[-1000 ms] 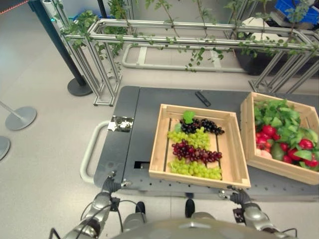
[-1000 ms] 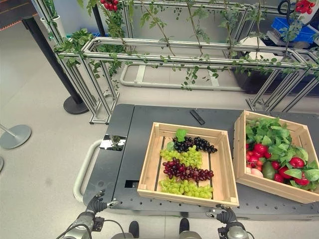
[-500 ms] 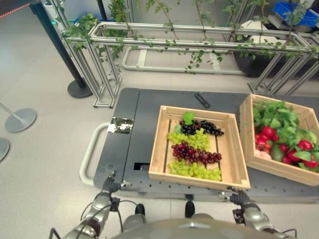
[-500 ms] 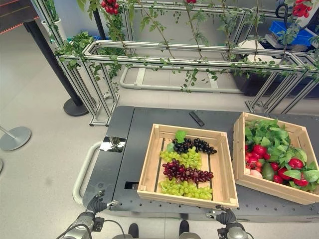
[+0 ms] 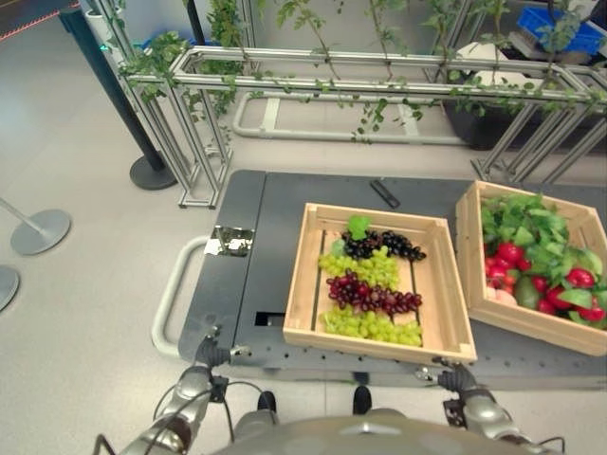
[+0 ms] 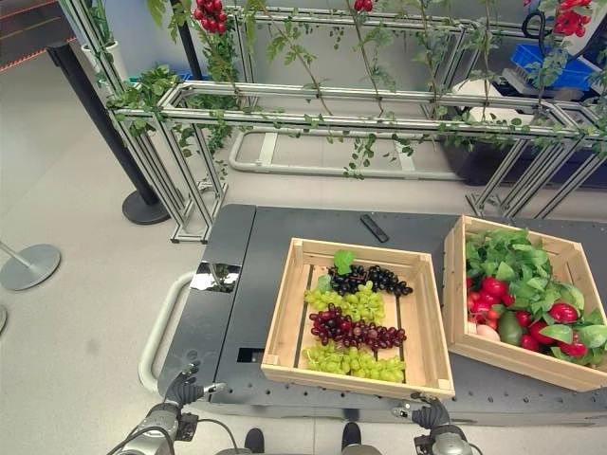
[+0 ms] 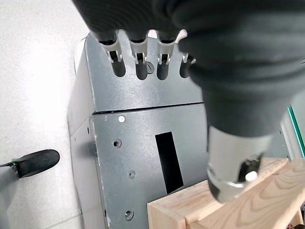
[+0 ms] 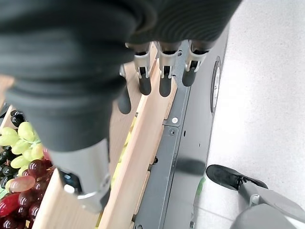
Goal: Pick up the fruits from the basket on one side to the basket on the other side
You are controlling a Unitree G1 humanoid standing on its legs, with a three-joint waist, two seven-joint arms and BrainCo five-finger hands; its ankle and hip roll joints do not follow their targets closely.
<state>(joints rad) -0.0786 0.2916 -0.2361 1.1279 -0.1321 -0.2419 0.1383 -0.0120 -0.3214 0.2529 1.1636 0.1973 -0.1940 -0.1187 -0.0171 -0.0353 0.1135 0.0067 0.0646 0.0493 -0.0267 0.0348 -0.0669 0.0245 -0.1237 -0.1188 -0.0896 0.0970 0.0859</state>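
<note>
We judged the task to be at its very start: nothing had been picked up, and both hands hung low at the near edge of the dark metal bench (image 5: 275, 209), short of the fruit. Our left hand (image 7: 143, 62) sat by the bench's near left corner, its fingers (image 7: 141, 67) straight and relaxed, holding nothing, just beside the corner of the grape crate (image 5: 379, 278). Our right hand (image 8: 157, 71) hovered along the near right wall of that same crate, fingers (image 8: 165, 82) likewise loose and empty. The fruit lay in two wooden crates on the bench: the middle one held green grapes (image 5: 372, 325), dark red grapes (image 5: 373, 293) and black grapes (image 5: 383, 244) in rows, while the crate on our right (image 5: 531, 261) was heaped with red fruit (image 5: 510, 251) among green leaves (image 5: 524, 217). A small dark bar-shaped object (image 5: 385, 193) lay on the bench beyond the grape crate. We took the next move to call for lifting one hand over the crate wall, lowering it onto a single bunch, and closing the fingers gently, since grape clusters would likely sag or shed if squeezed or caught by one end.
</note>
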